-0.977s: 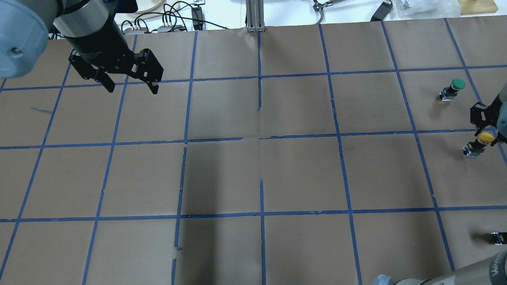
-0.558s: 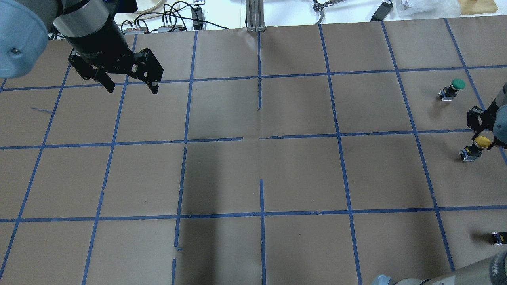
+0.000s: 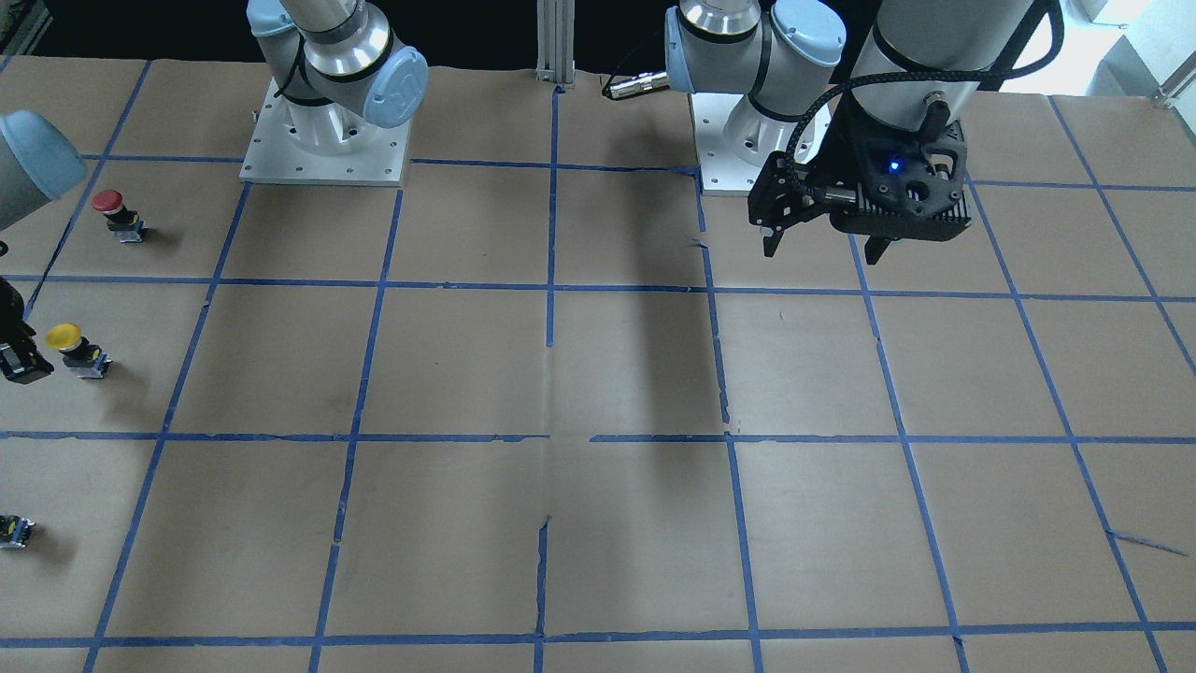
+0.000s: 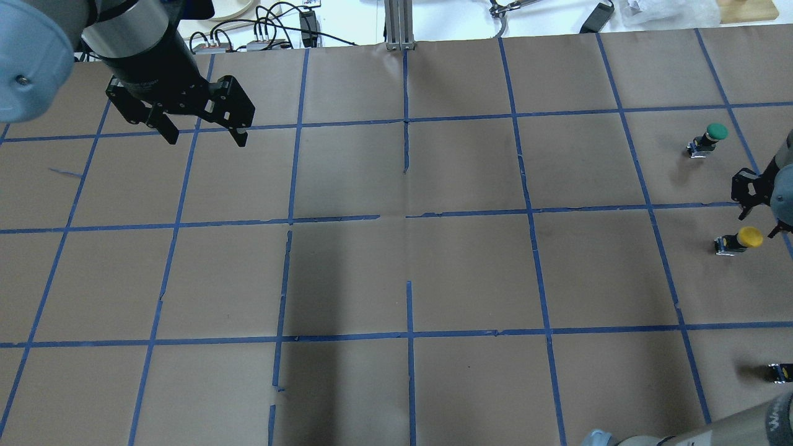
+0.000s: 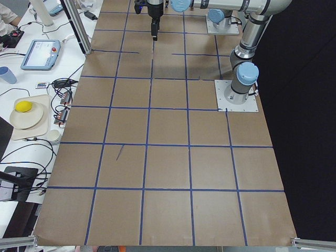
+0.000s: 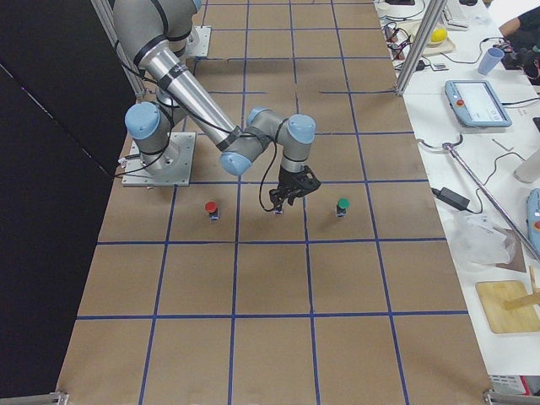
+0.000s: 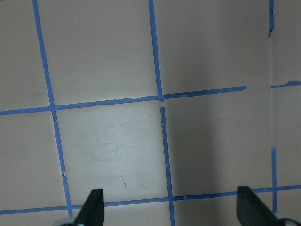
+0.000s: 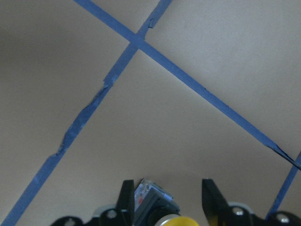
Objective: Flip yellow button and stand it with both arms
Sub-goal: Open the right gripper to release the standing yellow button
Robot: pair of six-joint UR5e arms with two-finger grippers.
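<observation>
**Q:** What is the reference point, and how do the large items sit against it?

**A:** The reference is the green button [image 4: 707, 139]. It stands on the table [image 4: 471, 272], which is brown paper under a blue tape grid. The right arm [image 6: 190, 89] reaches to a spot near the green button, on its robot side. The left arm [image 3: 934, 56] is well apart from it, toward the table's opposite end.

**Q:** What is the gripper status?

**A:** The left gripper [image 4: 205, 141] hovers above bare paper, well apart from the green button. Its jaws are spread wide with nothing between them. The right gripper [image 4: 757, 223] hangs tilted near the green button, jaws parted and clamping nothing. The right wrist view shows a gap between only its right finger and the switch body.

**Q:** Where is the yellow button?

**A:** The yellow button [image 4: 737, 240] sits in the taped square next to the green button's, on the robot side, under the right gripper's parted jaws. It appears to stand on its base, cap up. The red button [image 6: 211, 207] stands one square further from the green button, on the same line.
</observation>
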